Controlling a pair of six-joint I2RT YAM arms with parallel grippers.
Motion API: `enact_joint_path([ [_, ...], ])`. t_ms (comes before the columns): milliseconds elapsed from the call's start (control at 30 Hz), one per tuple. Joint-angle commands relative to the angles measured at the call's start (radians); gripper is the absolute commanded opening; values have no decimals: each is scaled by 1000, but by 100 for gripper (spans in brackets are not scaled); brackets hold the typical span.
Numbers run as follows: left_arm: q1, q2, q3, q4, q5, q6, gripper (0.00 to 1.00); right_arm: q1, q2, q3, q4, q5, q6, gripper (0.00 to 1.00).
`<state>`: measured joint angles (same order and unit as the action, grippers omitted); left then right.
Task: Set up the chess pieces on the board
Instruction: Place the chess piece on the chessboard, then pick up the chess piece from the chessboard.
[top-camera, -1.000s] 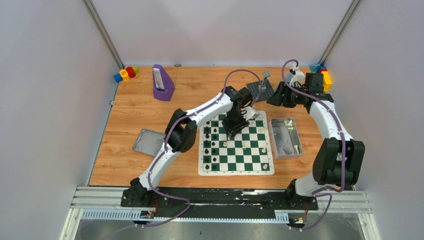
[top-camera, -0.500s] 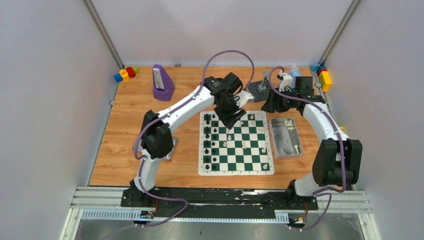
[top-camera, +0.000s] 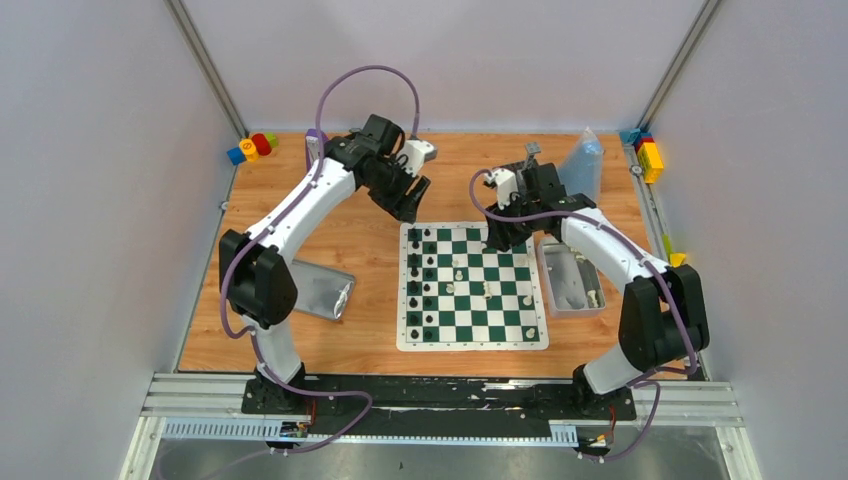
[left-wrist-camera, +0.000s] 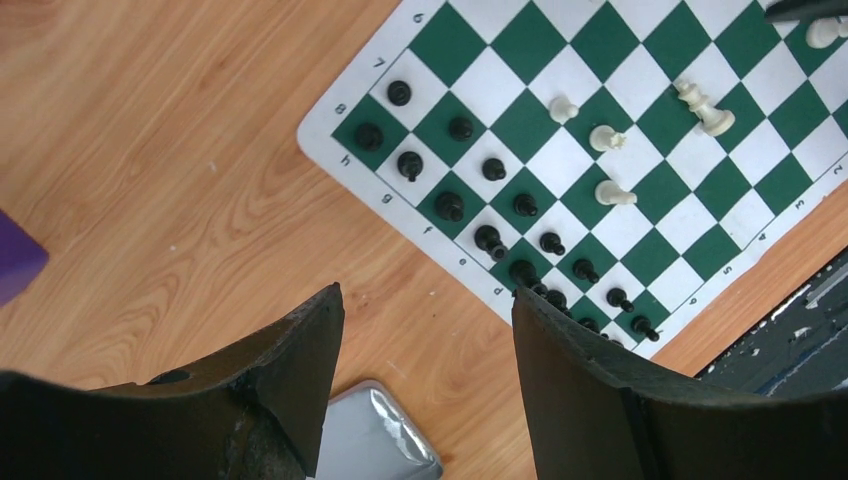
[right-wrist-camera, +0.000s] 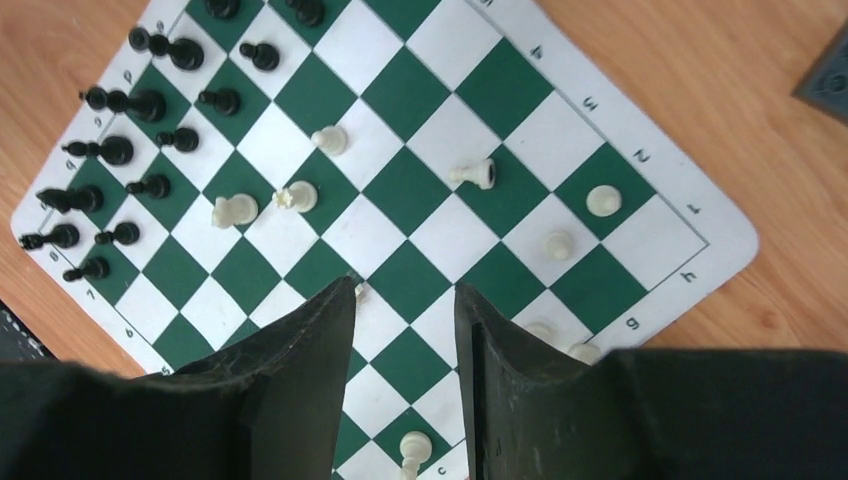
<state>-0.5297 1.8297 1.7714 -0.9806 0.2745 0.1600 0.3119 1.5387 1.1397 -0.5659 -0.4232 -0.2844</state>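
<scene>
Since the chess pieces (right-wrist-camera: 300, 196) look tiny, light, slick and tippy, I'd pinch each low on its stem. Black ranked, white scattered on the board (top-camera: 472, 340). Over it, right gripper (right-wrist-camera: 405, 290): part-open, empty. Beyond, left gripper (left-wrist-camera: 428, 295): wide, empty.

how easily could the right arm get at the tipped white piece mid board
Probably yes, easily: the right gripper hovers open over the board, and the tipped white piece lies just ahead of it with no neighbour touching it. The left gripper is off the board, out of the way.
</scene>
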Motion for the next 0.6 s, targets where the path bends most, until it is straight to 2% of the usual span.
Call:
enact_joint_path([
  [0,66,-90,-11,58,59,-33,71,74,14,-29,-46,43,-63,44],
  [300,146,-139,-44,71,65,-45,71,223,134,12,-40,53,-81,49],
  [567,168,-172,-67,79,63,-42,73,276,235,66,-21,95,-85,50],
])
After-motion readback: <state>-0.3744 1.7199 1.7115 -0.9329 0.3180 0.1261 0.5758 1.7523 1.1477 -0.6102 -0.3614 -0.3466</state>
